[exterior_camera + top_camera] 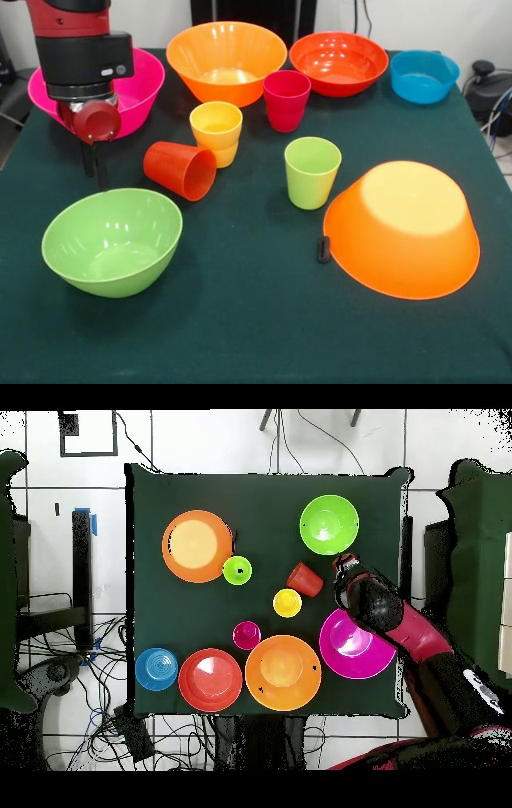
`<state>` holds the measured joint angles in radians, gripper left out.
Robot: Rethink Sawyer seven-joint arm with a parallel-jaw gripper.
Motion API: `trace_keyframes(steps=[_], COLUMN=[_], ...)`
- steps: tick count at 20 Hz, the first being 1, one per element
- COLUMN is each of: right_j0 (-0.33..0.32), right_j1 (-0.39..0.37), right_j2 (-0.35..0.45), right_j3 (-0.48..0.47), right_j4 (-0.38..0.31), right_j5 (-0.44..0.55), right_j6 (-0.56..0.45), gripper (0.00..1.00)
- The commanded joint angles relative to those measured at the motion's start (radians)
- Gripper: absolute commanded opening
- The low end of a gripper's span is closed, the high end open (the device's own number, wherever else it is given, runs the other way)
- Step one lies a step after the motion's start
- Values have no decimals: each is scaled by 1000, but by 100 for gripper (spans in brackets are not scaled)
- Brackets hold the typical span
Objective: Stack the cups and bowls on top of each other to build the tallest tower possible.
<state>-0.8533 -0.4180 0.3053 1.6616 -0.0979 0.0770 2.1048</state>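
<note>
Hidden: the arm (80, 48) at the front view's upper left covers part of the pink bowl (140, 88).
Gripper (92, 168): thin dark tips beside the tipped orange-red cup (180, 170); it is open.
Bowls: six; one orange bowl (402, 230) lies upside down, lower right.
Cups: four, mid-table; three stand upright.

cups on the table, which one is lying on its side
The orange-red cup, tipped over between the green bowl and the yellow cup. The yellow, crimson and lime green cups stand upright.
</note>
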Motion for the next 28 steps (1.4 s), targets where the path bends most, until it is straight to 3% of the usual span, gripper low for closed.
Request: trace_keyframes(steps=[1,16,28], right_j0=[25,48,40], right_j1=[82,8,-8], right_j2=[10,-1,13], right_j3=[-5,15,31], right_j4=[37,82,106], right_j5=[-24,63,88], right_j6=[144,139,122], gripper=[100,100,100])
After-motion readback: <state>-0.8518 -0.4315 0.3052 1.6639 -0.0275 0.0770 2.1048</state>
